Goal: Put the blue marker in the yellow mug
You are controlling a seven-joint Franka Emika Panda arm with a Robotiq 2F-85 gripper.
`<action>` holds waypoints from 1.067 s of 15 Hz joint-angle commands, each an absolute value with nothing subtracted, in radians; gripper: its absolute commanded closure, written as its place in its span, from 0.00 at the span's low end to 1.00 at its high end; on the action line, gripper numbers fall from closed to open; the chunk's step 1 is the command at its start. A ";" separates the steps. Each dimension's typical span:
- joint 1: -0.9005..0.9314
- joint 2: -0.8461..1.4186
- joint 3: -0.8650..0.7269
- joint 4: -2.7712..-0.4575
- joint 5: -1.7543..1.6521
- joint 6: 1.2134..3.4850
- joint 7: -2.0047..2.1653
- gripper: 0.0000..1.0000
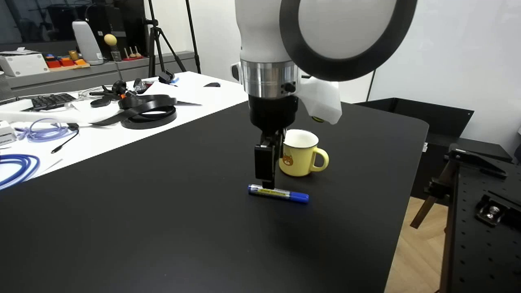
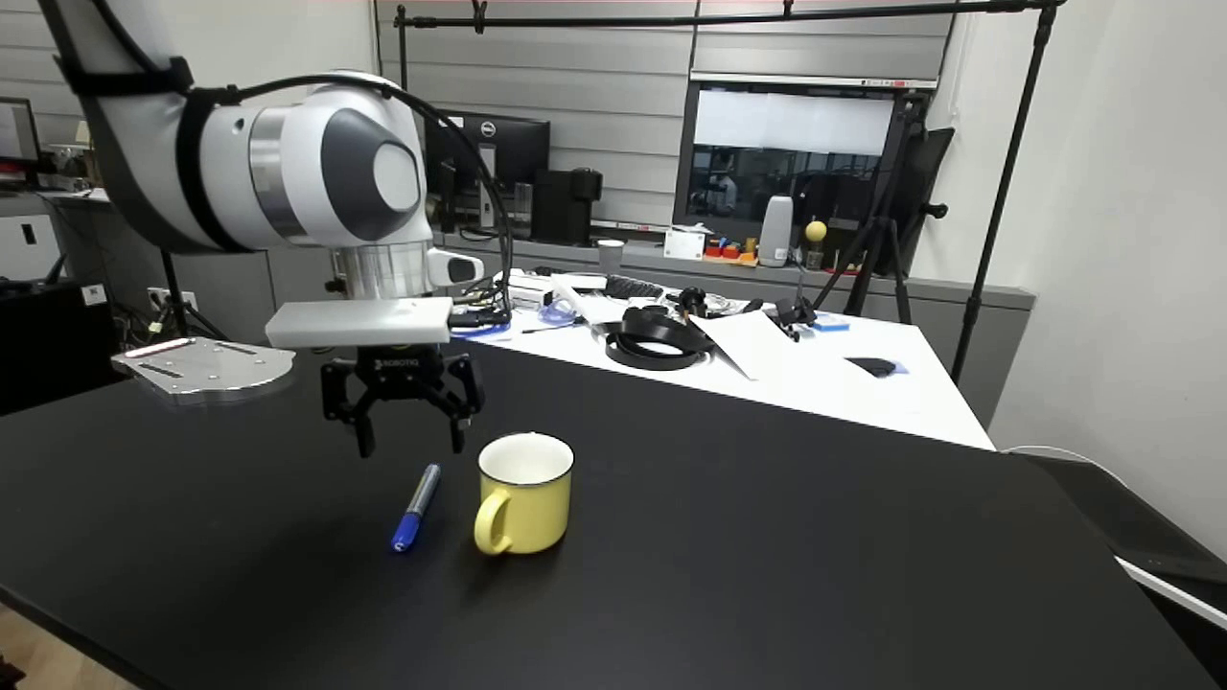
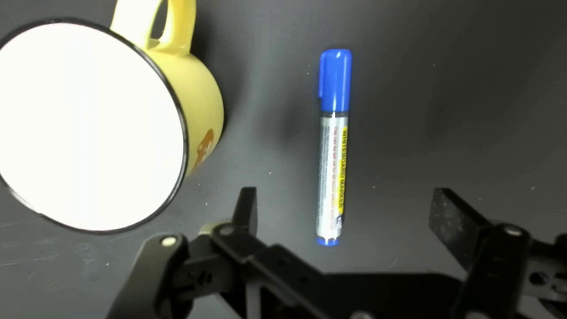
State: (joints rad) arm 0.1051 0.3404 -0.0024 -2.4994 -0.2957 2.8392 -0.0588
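Blue marker (image 2: 416, 510) lies on black table (image 2: 786, 575), near yellow mug (image 2: 539, 513) but clear of it. Gripper (image 2: 411, 448) hangs above table by marker's silver end, fingers (image 2: 364, 437) spread well apart. Mug upright, brown animal face on side.
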 commanded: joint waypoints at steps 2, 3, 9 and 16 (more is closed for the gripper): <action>0.138 0.393 -0.005 -2.486 -0.277 2.853 -0.030 0.00; 0.134 0.404 -0.001 -2.486 -0.264 2.858 -0.033 0.00; 0.123 0.442 0.006 -2.486 -0.197 2.876 -0.043 0.00; 0.103 0.458 0.002 -2.481 -0.147 2.892 -0.049 0.34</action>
